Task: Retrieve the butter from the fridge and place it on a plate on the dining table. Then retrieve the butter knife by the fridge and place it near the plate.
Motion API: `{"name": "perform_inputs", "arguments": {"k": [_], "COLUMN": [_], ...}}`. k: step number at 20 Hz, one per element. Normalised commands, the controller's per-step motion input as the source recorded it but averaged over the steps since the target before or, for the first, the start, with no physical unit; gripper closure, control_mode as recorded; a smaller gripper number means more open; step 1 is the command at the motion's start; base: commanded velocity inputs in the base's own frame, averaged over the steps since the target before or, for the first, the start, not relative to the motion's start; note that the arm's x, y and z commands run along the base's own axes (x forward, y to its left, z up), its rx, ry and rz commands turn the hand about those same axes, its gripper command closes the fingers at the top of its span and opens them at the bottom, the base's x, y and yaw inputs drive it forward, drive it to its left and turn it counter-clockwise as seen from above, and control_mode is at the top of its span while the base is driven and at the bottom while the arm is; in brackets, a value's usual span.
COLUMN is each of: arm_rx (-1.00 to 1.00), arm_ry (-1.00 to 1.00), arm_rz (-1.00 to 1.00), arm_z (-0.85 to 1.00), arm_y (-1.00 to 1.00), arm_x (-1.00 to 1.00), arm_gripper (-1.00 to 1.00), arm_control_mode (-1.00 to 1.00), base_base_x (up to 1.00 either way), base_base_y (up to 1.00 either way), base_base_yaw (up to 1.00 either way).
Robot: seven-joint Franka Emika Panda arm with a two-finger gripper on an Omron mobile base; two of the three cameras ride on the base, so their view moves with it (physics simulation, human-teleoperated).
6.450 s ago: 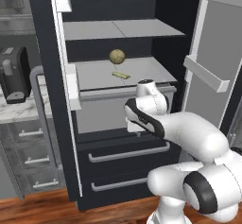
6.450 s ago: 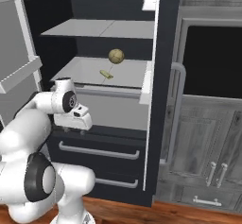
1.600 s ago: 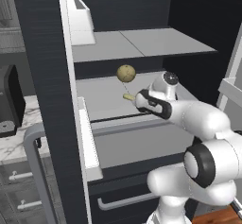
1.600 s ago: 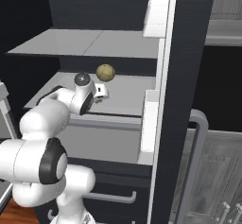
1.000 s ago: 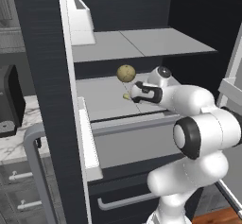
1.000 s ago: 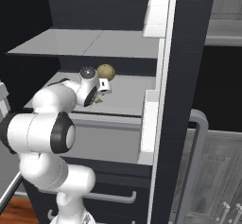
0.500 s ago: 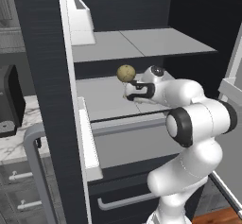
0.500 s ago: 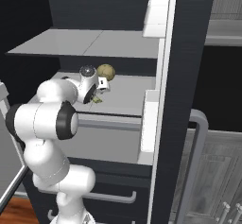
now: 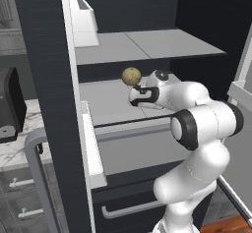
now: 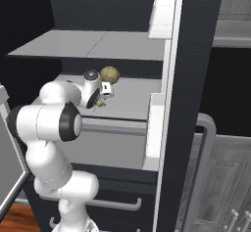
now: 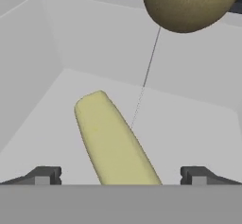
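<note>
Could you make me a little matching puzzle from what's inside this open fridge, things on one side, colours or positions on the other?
Things:
1. small pale-yellow butter stick
2. round tan potato-like ball
3. robot's dark two-finger pincer
4. white rectangular door bin

Descriptions:
A. high on the dark fridge door
B. open, one tip on each side of the stick
C. lying flat on the grey shelf
D. brownish, beyond the stick on the shelf

Pairs: 1-C, 2-D, 3-B, 4-A
</note>
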Motion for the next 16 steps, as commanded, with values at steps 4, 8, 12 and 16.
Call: {"name": "perform_inputs", "arguments": {"k": [4, 8, 12, 16], "arm_rx": [0.00, 0.00, 0.00, 0.00], "arm_ry": [0.00, 0.02, 0.01, 0.03], "arm_rz": [0.00, 0.00, 0.01, 0.01], "arm_z": [-0.29, -0.36, -0.27, -0.24], "arm_y": [0.00, 0.00, 0.00, 0.00], "arm_x": [0.22, 0.19, 0.06, 0.01], "arm_gripper": [-1.00, -1.00, -1.00, 1.00], "arm_control_mode": [-1.00, -1.00, -1.00, -1.00], "base_base_x": [0.00, 0.00, 0.00, 0.00], "base_base_y": [0.00, 0.00, 0.00, 0.00], "base_base_yaw": [0.00, 0.00, 0.00, 0.00]}}
